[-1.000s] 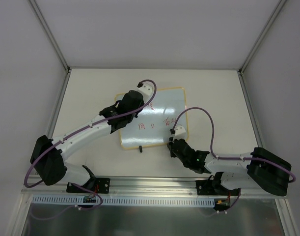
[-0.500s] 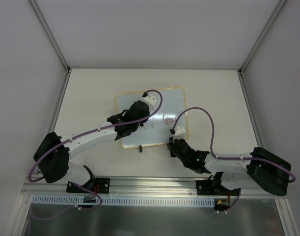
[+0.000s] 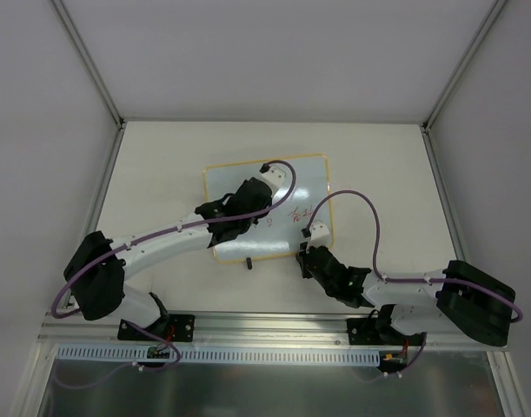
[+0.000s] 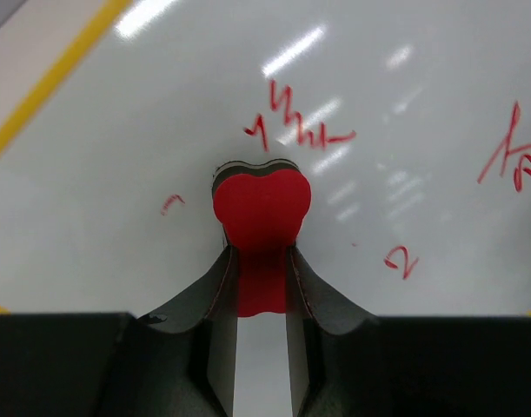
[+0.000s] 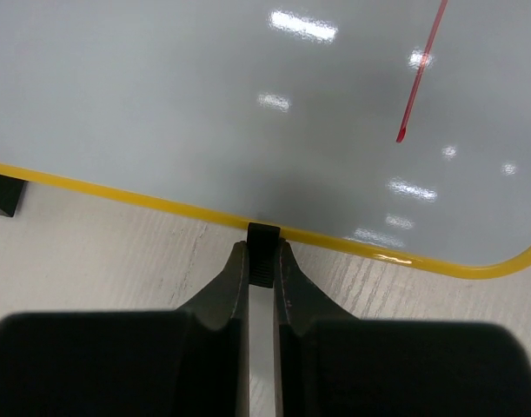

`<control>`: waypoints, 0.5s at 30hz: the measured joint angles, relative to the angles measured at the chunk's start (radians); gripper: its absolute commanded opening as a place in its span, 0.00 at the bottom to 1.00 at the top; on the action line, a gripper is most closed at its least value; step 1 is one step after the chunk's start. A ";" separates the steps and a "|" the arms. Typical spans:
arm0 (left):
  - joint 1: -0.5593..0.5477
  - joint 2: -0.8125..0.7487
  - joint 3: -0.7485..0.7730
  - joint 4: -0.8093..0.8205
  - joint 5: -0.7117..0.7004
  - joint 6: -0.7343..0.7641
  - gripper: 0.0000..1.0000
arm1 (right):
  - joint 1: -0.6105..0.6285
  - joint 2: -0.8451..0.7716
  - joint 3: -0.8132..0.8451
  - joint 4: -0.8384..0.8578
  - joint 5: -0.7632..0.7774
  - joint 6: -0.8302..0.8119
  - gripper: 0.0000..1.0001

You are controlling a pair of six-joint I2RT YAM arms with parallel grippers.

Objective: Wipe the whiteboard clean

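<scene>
The whiteboard point(image 3: 310, 178) lies flat on the table point(image 3: 161, 156), about the middle, just ahead of both arms, with its yellow frame all round. Over its left part, the left gripper point(image 4: 261, 261) is clenched on a red block point(image 4: 262, 208), whose heart-shaped face is held above the white surface. Red handwriting point(image 4: 300, 122) lies just beyond the block, a small curl sits to its right, and more strokes run off the right edge of the left wrist view. Farther right, at the board's near edge, the right gripper point(image 5: 263, 256) is pinched on a small black foot point(image 5: 263, 236) that sticks out from the frame.

The board looks stiff, thin and light, with a glossy face, so it would likely skate across the table under a wiping push. The frame or a foot seems the sensible place to hold it. The slick face gives no purchase, and a grip there would cover writing that must be wiped.
</scene>
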 measured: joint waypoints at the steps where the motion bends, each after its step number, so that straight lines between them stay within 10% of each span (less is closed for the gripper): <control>1: 0.016 0.004 0.022 0.000 -0.003 0.010 0.00 | 0.000 0.000 0.000 0.000 0.000 0.000 0.00; 15: 0.116 0.131 0.189 0.039 0.036 0.105 0.00 | 0.000 -0.002 0.000 0.006 0.000 -0.001 0.00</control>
